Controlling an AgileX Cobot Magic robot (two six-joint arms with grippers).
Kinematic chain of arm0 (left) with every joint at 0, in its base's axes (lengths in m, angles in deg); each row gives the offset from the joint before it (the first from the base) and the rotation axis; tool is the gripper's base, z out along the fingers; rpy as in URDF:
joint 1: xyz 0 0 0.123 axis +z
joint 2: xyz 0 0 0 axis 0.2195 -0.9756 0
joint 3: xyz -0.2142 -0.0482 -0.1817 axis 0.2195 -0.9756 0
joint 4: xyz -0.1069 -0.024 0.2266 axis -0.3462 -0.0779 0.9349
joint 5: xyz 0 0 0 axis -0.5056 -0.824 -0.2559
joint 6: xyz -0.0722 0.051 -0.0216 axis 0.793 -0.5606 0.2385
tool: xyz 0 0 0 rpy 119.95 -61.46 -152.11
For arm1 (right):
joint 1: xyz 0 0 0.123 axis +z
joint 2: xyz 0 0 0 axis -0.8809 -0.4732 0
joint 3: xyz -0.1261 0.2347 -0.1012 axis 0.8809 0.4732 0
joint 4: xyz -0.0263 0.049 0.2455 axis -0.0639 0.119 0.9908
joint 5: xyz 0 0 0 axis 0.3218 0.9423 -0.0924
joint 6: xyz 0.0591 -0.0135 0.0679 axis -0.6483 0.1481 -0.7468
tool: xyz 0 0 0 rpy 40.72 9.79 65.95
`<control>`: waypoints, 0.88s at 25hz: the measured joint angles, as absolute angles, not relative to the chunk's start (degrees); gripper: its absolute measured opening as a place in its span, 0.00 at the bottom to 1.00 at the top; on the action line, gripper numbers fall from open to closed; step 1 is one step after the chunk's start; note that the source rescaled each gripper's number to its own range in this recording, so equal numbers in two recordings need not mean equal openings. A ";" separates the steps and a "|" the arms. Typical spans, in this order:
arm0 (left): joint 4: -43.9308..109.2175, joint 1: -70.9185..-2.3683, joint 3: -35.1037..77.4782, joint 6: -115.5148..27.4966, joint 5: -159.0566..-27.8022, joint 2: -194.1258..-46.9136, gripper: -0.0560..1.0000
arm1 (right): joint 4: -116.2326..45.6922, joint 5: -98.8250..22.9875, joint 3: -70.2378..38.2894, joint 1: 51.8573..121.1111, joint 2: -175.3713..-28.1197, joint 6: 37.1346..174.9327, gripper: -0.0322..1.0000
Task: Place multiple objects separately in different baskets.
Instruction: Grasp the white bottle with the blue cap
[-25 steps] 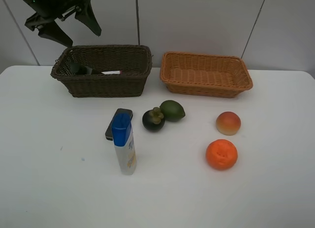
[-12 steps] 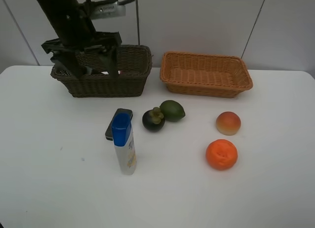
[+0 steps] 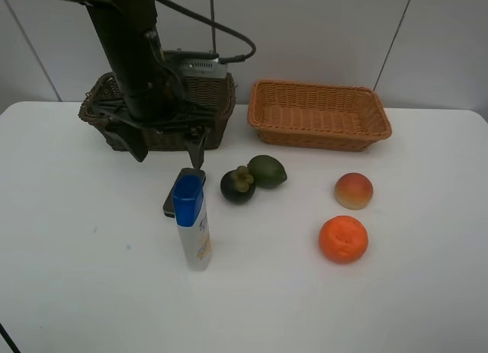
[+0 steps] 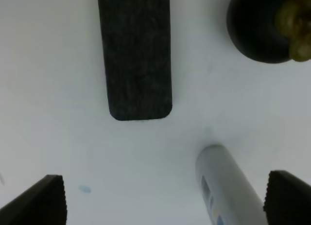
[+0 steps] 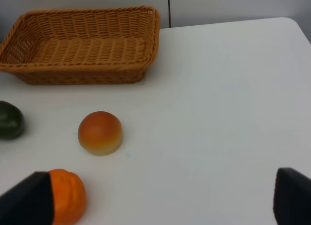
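Note:
My left gripper [image 3: 168,149] is open and empty, well above the table just in front of the dark brown basket [image 3: 222,101]. The dark flat case [image 3: 185,179] lies right below it, lengthwise between the jaws in the left wrist view [image 4: 138,55]. The white blue-capped bottle [image 3: 192,227] stands in front of the case. The mangosteen [image 3: 238,184] and green citrus [image 3: 267,171] lie to the right. The peach [image 3: 354,190] and orange [image 3: 343,239] lie further right. My right gripper [image 5: 158,200] is open and empty. The marker and pump bottle are hidden behind the arm.
The light orange-tan basket [image 3: 320,114] stands empty at the back right, also in the right wrist view [image 5: 82,45]. The left arm covers most of the dark basket. The white table [image 3: 76,277] spreads to the front and both sides.
The left arm has swung down from above and behind the dark basket to in front of it, over the dark case. The objects on the table have not moved.

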State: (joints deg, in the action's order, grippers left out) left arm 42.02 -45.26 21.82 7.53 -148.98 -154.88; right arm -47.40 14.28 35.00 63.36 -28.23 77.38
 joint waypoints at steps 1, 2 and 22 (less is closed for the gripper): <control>41.50 -45.51 21.82 7.53 -148.98 -154.88 1.00 | -47.40 14.28 35.00 63.36 -28.23 77.38 1.00; 40.96 -45.83 21.82 7.53 -148.98 -154.88 1.00 | -47.40 14.28 35.00 63.36 -28.23 77.38 1.00; 32.80 -53.00 21.82 5.48 -156.14 -154.88 1.00 | -47.40 14.28 35.00 63.36 -28.23 77.38 1.00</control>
